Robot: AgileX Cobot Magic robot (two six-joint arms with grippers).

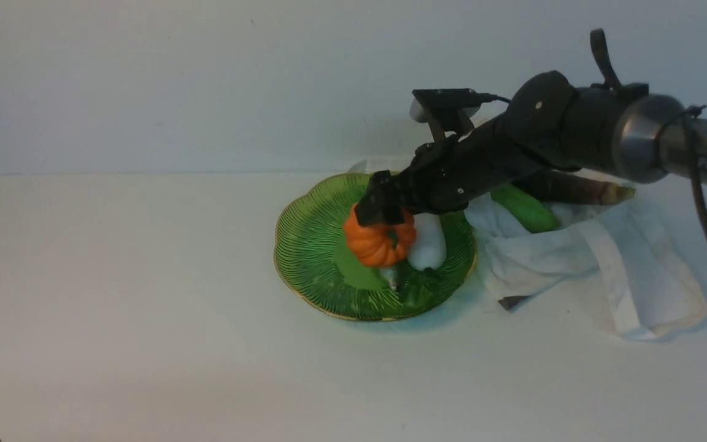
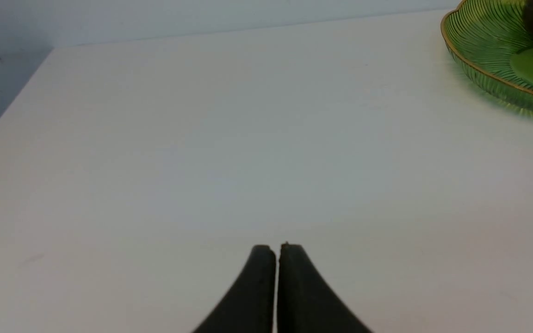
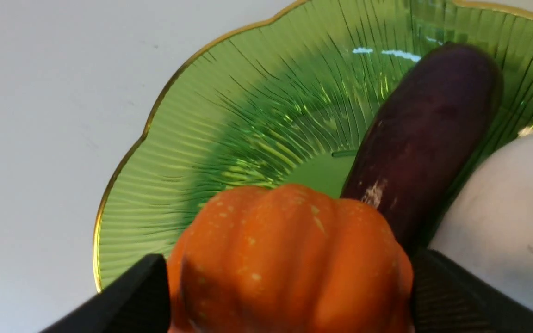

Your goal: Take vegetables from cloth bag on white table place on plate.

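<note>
item 1, desk (image 1: 145, 307): plain white, matte, bare along the near side.

item 2, left jaws: seen only in the left wrist view. two dark fingers (image 2: 257, 286) are pressed together with a hairline gap and nothing between them, low over bare desk, well apart from the plate.

item 3, plate (image 1: 307, 245): glossy green, scalloped, finely ribbed, thin gold rim. it sits on the desk at centre, just beside the bag. contents:
- pumpkin (image 1: 378, 245), small, ribbed, orange, over the plate's middle. whether it rests on the plate cannot be told.
- eggplant (image 3: 424, 138), long, dark purple, lying on the plate between pumpkin and radish, clear only in the right wrist view.
- radish (image 1: 428, 245), white, oblong, on the plate's right part, with a black finger between it and the pumpkin.

item 4, right jaws: reaching in from the right on a black arm (image 1: 574, 129). they are open around the pumpkin, one black finger (image 3: 132, 300) beside each flank.

item 5, cloth bag (image 1: 580, 258): off-white, crumpled flat on the desk to the right of the plate, with a strap trailing toward the front. contents or load:
- cucumber (image 1: 525, 209), green, lying among the folds.
- second eggplant (image 1: 574, 189), just behind the cucumber, pale stem end pointing right.
whether these two are inside the bag or on top of it cannot be told.

item 6, wall (image 1: 206, 80): plain, pale, behind the desk.
</note>
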